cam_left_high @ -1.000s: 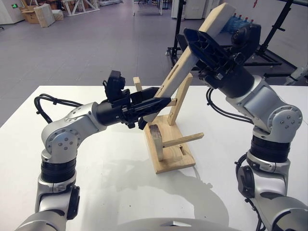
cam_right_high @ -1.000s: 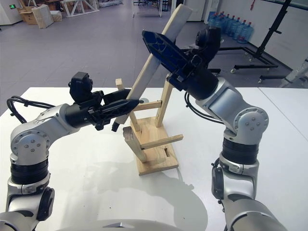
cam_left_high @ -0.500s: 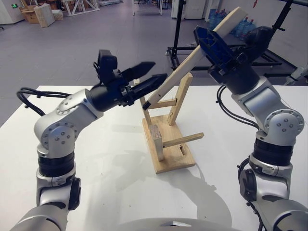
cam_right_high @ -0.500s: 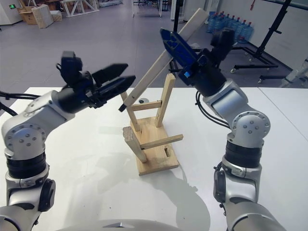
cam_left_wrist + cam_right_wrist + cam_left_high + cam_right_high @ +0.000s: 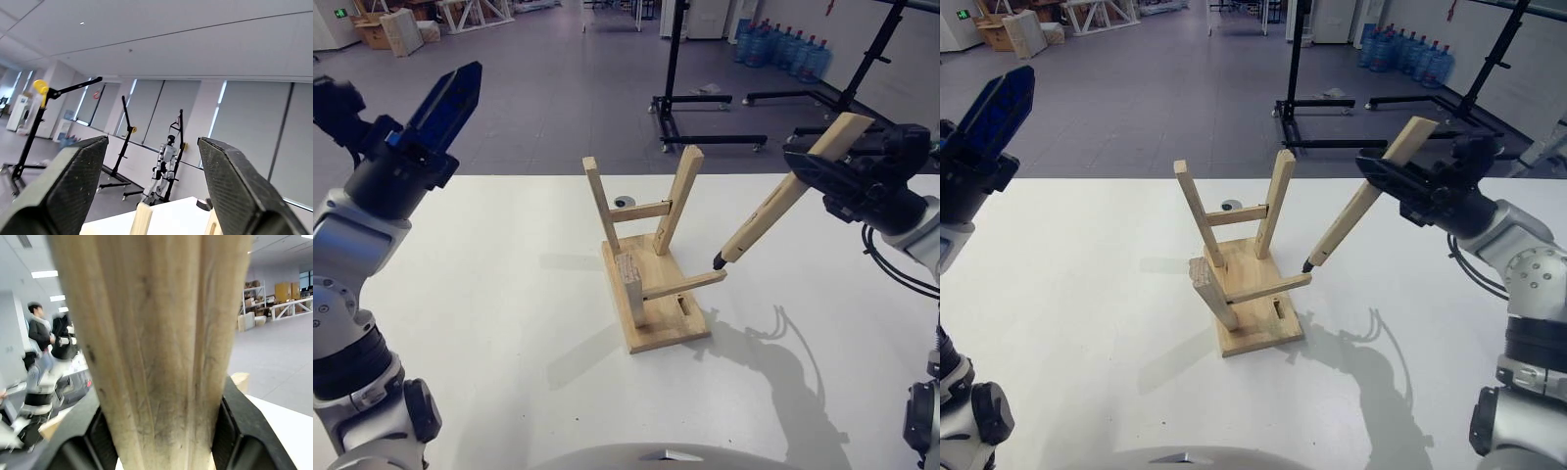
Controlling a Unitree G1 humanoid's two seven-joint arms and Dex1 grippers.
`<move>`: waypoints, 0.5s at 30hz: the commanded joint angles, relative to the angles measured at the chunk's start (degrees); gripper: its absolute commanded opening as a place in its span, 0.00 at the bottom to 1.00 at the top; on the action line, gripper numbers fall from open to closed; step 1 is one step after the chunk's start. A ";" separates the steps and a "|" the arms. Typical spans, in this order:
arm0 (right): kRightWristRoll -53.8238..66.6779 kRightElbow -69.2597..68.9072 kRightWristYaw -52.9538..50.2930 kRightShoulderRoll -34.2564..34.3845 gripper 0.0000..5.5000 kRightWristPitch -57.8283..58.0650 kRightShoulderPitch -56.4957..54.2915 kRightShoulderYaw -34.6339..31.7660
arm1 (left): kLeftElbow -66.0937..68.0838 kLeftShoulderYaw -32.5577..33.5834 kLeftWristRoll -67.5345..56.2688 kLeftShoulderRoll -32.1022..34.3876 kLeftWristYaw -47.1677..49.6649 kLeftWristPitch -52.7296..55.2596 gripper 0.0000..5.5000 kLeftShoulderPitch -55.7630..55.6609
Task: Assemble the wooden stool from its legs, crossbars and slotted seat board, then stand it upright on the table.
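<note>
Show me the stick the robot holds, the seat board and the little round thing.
stick (image 5: 769, 211): left eye view, middle of its shaft.
seat board (image 5: 658, 331): left eye view, bare near end.
round thing (image 5: 624, 203): left eye view, its centre.

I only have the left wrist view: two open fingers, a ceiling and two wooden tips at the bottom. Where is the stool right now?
Observer: The stool is upside down in the middle of the table, with its seat board flat on the tabletop.
Operator: How far built is it?
Observer: Three legs stick up from the board, by the look of it.
Operator: And the fourth?
Observer: The fourth leg is clamped in the right gripper. It slants down, with its lower tip close by the free end of a crossbar. I cannot tell whether they touch.
</note>
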 commanded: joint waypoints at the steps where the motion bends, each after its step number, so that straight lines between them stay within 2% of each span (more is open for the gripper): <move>1: -3.90 0.98 3.46 1.66 0.37 -1.54 1.76 1.60 | 0.77 -1.49 2.69 1.41 -1.77 -0.37 0.61 3.32; 8: -6.63 2.62 10.22 5.36 0.37 -3.23 6.05 2.70 | 2.24 -2.38 4.91 2.07 -3.72 -0.55 0.61 6.29; 15: -9.48 3.72 16.65 11.23 0.37 -13.23 8.83 1.26 | 4.76 -3.55 6.74 3.48 -6.24 0.04 0.61 6.65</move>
